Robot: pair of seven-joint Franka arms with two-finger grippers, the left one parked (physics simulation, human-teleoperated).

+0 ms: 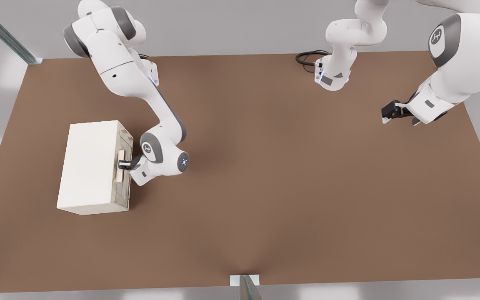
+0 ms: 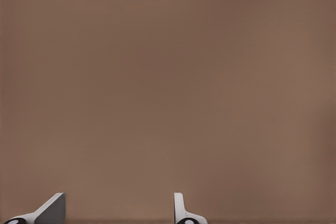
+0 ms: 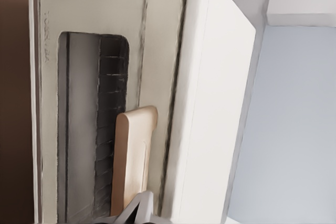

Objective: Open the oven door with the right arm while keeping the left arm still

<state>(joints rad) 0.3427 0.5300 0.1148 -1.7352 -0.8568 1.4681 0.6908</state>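
The cream oven stands on the brown table at the front view's left, and its door faces the front view's right. In the right wrist view the door lies flush against the oven body, with a window and a rack behind it. A pale beige bar handle runs along the door. My gripper reaches in from the front view's right and is shut on that handle near its middle. One white fingertip shows pressed beside the bar.
The parked arm hangs over the table's far right corner with its black gripper above the surface. A black cable loop lies at the back edge. The brown table spreads wide to the oven's right.
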